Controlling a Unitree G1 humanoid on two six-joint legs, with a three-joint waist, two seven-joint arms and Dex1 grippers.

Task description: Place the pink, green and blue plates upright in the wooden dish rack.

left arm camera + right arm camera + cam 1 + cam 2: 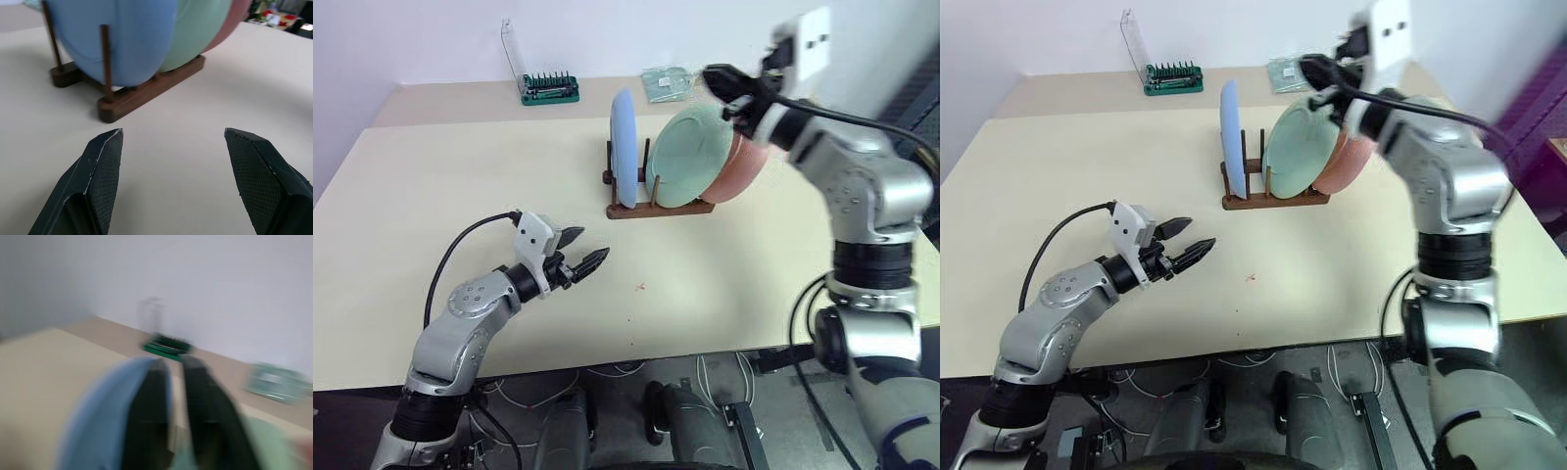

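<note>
Already all three plates sit in the rack (658,209), which lies slightly past the middle of the tabletop (431,196), its rails running side to side across the head views. The blue plate (625,147) stands nearly upright on edge at the rack's 9 o'clock end, showing as a thin sliver; the green plate (690,157) leans toward 3 o'clock in the middle, and the pink plate (744,171) rests behind it, tilted more and overhanging the rack's 3 o'clock end. The right pincer (724,83), fingers drawn together with nothing between them, hovers above the green plate's top rim, at about 1 o'clock from the rack's centre, pointing toward the blue plate; it looks close to the rim but apart from it. The left pincer (584,253), fingers spread and empty, is low over the tabletop with the rack off at about 1 o'clock from it, well apart. By my reading the placing is done or nearly so, and any remaining move would be straightening the two leaning plates; for that the right arm is plainly nearer, sitting over their top edges, and a push toward 9 o'clock along the rack's long axis would stand them up. A green bit holder (550,89) lies at the far edge, clear of all this.
</note>
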